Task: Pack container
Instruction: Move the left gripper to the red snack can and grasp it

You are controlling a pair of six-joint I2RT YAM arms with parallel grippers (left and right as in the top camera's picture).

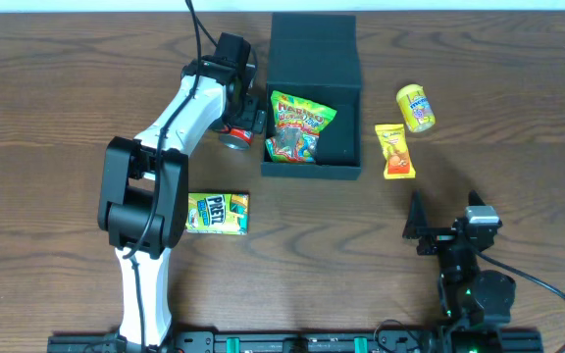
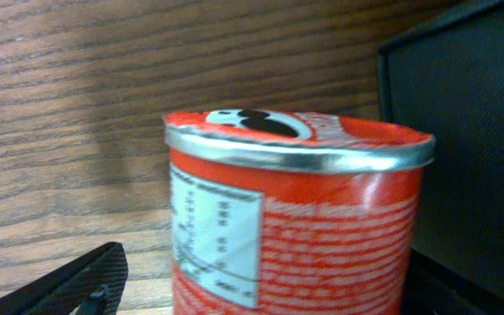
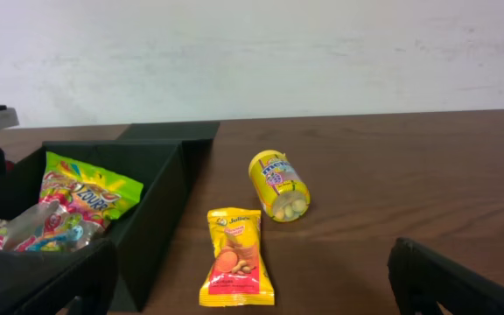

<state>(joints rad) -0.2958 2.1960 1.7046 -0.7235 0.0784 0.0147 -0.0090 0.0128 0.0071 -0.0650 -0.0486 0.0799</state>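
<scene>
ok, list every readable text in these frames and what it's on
"PRETZ": green-yellow box on the table.
"Julie's": yellow-orange packet.
"ZOURS", roughly, letters partly creased: candy bag inside the container.
Too blurred to be sure: the blue logo on the yellow canister.
Unreadable: the white panel of fine print on the red can.

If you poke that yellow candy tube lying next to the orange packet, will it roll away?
Probably yes: the yellow candy tube is round and lies on its side on the flat table, so a sideways nudge could roll it. It looks like hard plastic, so likely stiff, not squishy.
</scene>
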